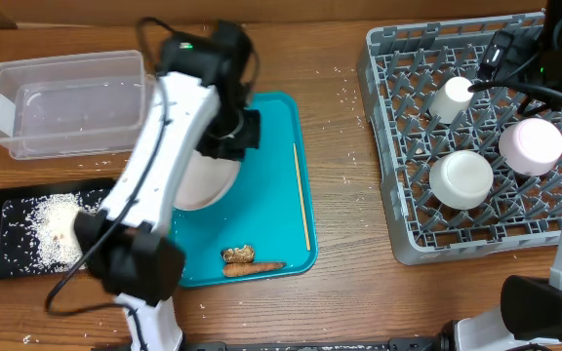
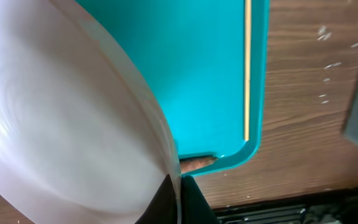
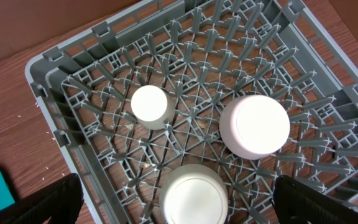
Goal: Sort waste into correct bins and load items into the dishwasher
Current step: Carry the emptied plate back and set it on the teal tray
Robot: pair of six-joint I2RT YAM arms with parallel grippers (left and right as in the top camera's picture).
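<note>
Tray point(image 1: 279, 185) left of dish rack point(image 1: 382, 146)

plate point(image 1: 206, 183) tilted over teal tray point(image 1: 276, 195) | three cups point(image 1: 461, 178) inverted in rack point(image 1: 383, 146)

The overhead camera looks straight down on the wooden table point(image 1: 344, 292), taking in teal tray point(image 1: 276, 195) and grey dish rack point(image 1: 388, 156). The left wrist camera faces down, very close to a white bowl point(image 2: 55, 124) over that tray. The right wrist camera peers into the rack from just above, catching one tray corner.
</note>
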